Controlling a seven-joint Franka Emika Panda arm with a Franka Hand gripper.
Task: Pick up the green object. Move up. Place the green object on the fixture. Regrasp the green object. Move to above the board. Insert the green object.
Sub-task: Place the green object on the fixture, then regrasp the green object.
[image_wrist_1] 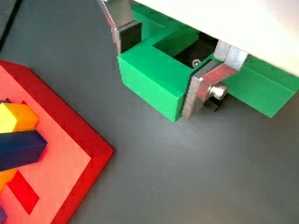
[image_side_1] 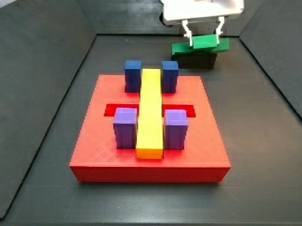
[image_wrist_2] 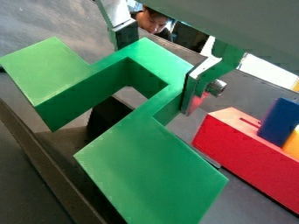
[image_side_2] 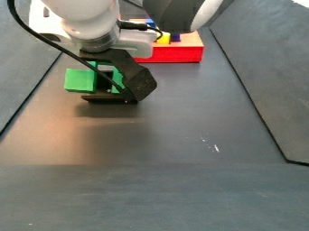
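The green object (image_wrist_1: 149, 77) is a chunky green block with side arms. It fills much of one wrist view, with one arm (image_wrist_2: 65, 74) reaching over a dark gap. My gripper (image_wrist_1: 156, 82) is shut on it, a silver finger (image_wrist_1: 201, 89) pressed to each side. In a side view the gripper (image_side_1: 203, 37) hangs at the far right corner, holding the green object (image_side_1: 200, 43) on top of the black fixture (image_side_1: 195, 60). Another side view shows the green object (image_side_2: 81, 81) against the fixture (image_side_2: 130, 88) under the gripper (image_side_2: 103, 76). The red board (image_side_1: 106, 150) lies mid-floor.
The board carries two blue pegs (image_side_1: 133, 71), two purple pegs (image_side_1: 125, 129) and a long yellow bar (image_side_1: 150, 110). Its corner shows in the wrist views (image_wrist_1: 70, 149) (image_wrist_2: 239, 144). Raised dark walls (image_side_1: 266, 79) edge the floor close beside the fixture.
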